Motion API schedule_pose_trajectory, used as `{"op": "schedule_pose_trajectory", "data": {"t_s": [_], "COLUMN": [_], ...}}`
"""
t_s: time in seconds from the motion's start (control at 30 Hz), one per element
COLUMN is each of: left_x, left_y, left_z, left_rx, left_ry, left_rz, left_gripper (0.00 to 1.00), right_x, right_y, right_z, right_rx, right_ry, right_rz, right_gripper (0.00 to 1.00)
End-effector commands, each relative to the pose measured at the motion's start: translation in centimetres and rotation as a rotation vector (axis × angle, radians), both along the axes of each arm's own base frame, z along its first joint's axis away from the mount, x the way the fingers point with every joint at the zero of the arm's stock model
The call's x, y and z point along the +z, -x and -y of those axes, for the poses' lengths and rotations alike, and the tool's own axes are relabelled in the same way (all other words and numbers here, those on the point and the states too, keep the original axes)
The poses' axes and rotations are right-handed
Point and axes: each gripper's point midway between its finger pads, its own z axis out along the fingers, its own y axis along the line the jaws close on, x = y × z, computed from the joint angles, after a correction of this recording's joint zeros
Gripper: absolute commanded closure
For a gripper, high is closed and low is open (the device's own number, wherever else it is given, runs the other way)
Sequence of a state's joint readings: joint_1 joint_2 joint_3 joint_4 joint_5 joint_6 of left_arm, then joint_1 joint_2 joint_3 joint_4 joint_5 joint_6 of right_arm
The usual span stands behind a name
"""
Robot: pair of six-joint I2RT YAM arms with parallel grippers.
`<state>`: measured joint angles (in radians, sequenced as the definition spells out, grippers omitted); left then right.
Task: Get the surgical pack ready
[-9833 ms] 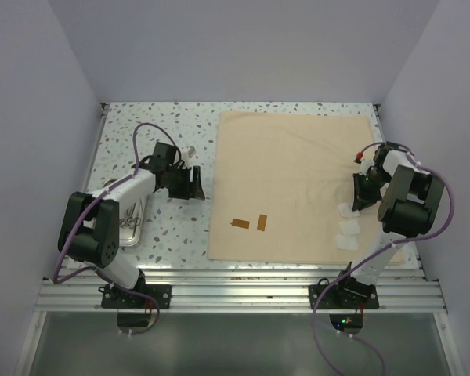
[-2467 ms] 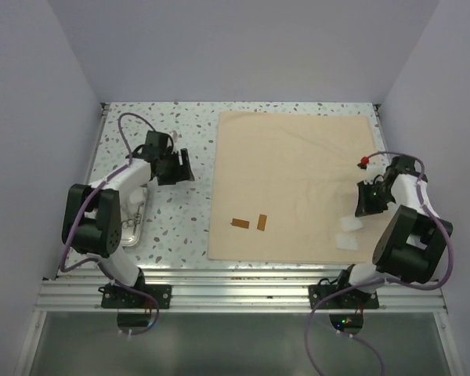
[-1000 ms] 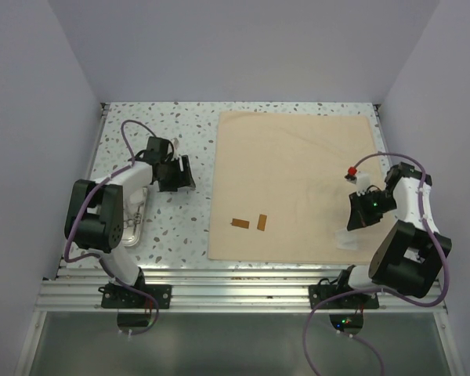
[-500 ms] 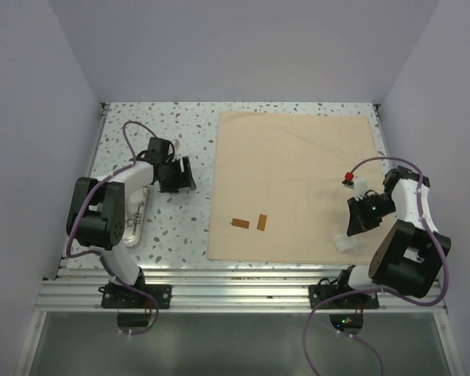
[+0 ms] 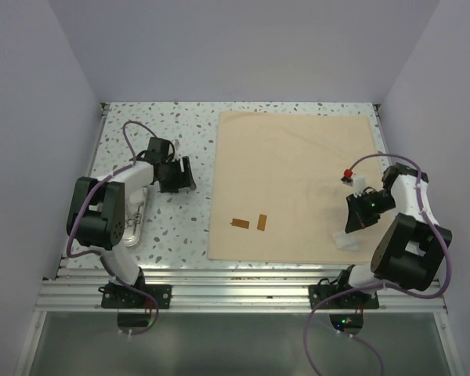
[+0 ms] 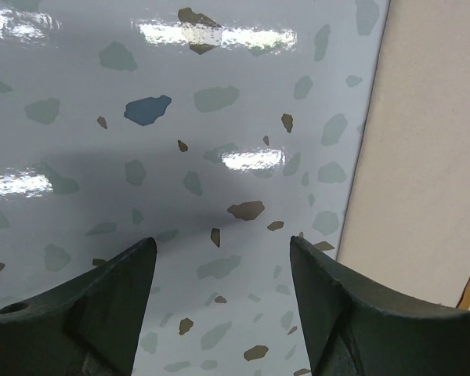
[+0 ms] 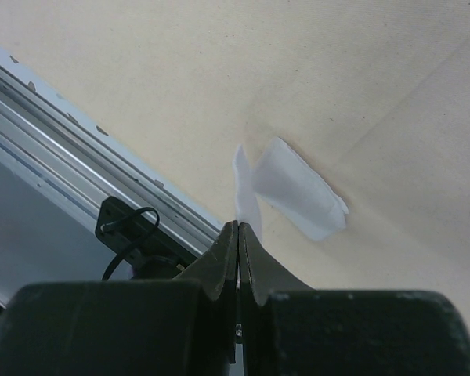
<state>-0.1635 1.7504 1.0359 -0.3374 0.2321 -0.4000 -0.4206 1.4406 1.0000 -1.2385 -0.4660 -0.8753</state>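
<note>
The large tan cloth (image 5: 294,184) lies flat on the right half of the table, with two brown strips (image 5: 240,223) (image 5: 262,222) near its front-left corner. My right gripper (image 5: 350,225) hangs over the cloth's front-right part, shut on a white gauze pad (image 7: 244,184) that shows edge-on above its tips (image 7: 238,225). Another gauze pad (image 7: 301,192) (image 5: 344,242) lies on the cloth just beyond. My left gripper (image 5: 186,178) (image 6: 223,251) stands open over bare speckled table beside the cloth's left edge (image 6: 431,157), nothing between its fingers (image 6: 110,305). The steel tray (image 5: 130,223), holding thin metal instruments, sits at the left, partly hidden by the left arm.
Aluminium rails (image 5: 235,282) (image 7: 78,141) run along the table's near edge, close to the cloth's front border. Grey walls enclose the table on three sides. A cable loop (image 7: 125,227) from the right arm's base shows below the rail.
My right gripper has moved toward the table's near edge with the gauze pad in it and has risen a little in the last second. The left arm has stayed almost still, jaws open.
</note>
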Motion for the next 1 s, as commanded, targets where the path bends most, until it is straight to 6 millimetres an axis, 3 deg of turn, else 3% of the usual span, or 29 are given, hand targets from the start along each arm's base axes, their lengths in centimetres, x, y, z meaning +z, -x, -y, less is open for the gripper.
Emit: {"op": "schedule_pose_trajectory", "data": {"t_s": [0.0,0.23,0.6,0.83,0.97], "left_x": [0.7,1.4,5.1,7.3,8.2], "left_y": [-1.4,-1.6,-2.3,-2.6,-2.7], "left_z": [-0.4,-0.1,1.5,2.7,3.2], "left_rx": [0.001,-0.007,-0.057,-0.096,-0.114], "left_ry": [0.002,0.013,0.057,0.078,0.089], "left_rz": [0.046,0.051,0.133,0.186,0.211], "left_gripper": [0.27,0.27,0.25,0.25,0.25], "right_x": [0.1,-1.0,-3.5,-3.9,-4.4], "right_y": [-0.3,-0.3,-0.3,-1.2,-0.7], "right_z": [-0.4,0.2,2.1,3.6,4.3], "right_rx": [0.026,0.006,-0.082,-0.161,-0.174], "right_ry": [-0.012,0.023,0.13,0.154,0.191], "right_rz": [0.008,-0.01,-0.048,-0.048,-0.082], "right_gripper": [1.0,1.0,1.0,1.0,1.0]}}
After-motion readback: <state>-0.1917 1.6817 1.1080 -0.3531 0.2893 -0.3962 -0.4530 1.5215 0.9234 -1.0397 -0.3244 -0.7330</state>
